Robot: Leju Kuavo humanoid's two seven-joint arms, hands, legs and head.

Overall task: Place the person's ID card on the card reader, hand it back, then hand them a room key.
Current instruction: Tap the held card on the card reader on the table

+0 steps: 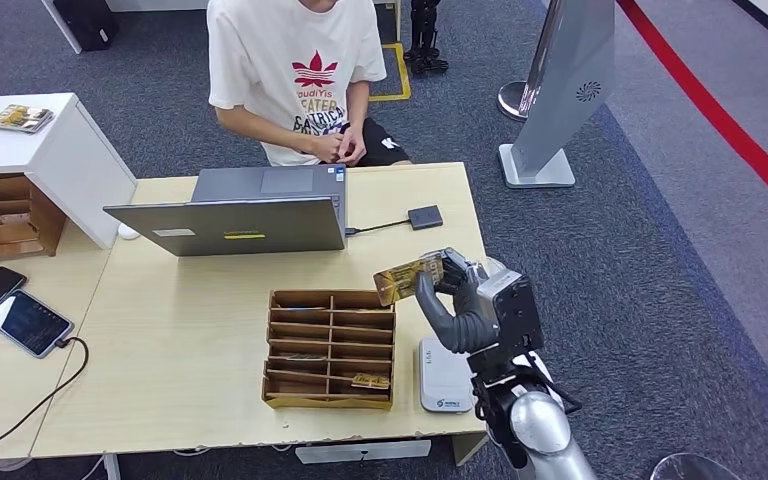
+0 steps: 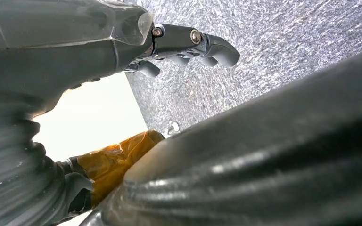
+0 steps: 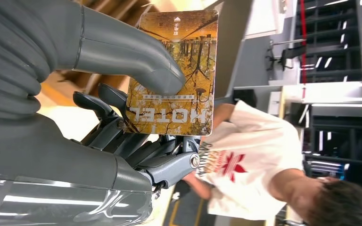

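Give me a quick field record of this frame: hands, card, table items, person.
right hand: pinches hotel key card, raised above the table
card face: yellow tree print, word HOTEL
left hand: fingers open, nothing in them, over grey carpet
card reader: white, on table edge, bare
organizer: wooden, one card in a near slot
laptop: open, facing the person
person: seated across, hands together

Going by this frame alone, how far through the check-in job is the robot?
Late stage. The right robot hand holds a hotel room key above the table, away from the card reader. No ID card shows on the reader. Left: passing the key to the person, whose hands are together at the table's far edge.
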